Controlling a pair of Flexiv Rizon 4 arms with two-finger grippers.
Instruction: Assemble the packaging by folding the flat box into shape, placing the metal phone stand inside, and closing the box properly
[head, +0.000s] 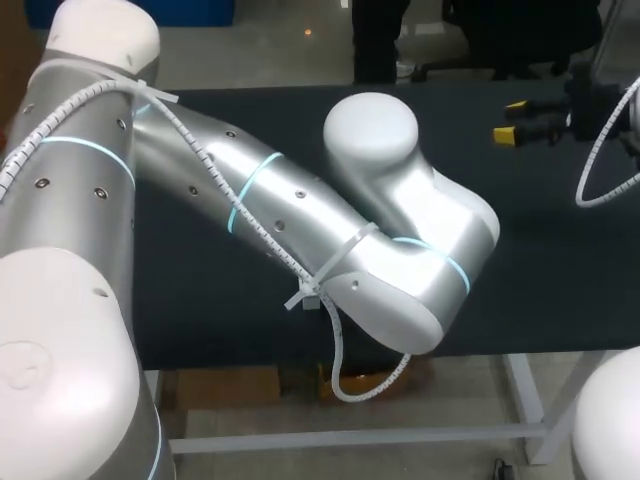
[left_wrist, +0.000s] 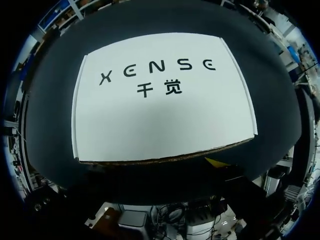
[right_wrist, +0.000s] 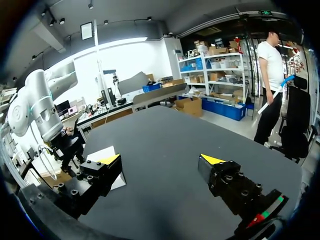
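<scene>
Box (left_wrist: 165, 115): folded into shape, lid down.

Right gripper (right_wrist: 161, 160): released, fingers spread wide, nothing between them, hanging above bare table (right_wrist: 165, 130). The head view puts it at the table's far right side, well apart from the work. From its wrist view a corner of white card shows just past one finger, not touching it.

Left gripper (left_wrist: 214, 161): only a sliver of yellow shows in its own wrist view, but it is released, open. Nothing visibly held. It sits above the box's near edge, looking down on it.

The box lies on the dark table, printed white face up, with raw brown cardboard showing along the edge nearest the left gripper. The side walls are up, along the lid's edges. In the head view the left arm (head: 300, 210) crosses the middle of the table and hides the box entirely.

Phone stand: not in any view.

My read on progress: nearly done. Left to do is at most to finish closing the lid properly. The left arm looks best placed to finish closing the box.
</scene>
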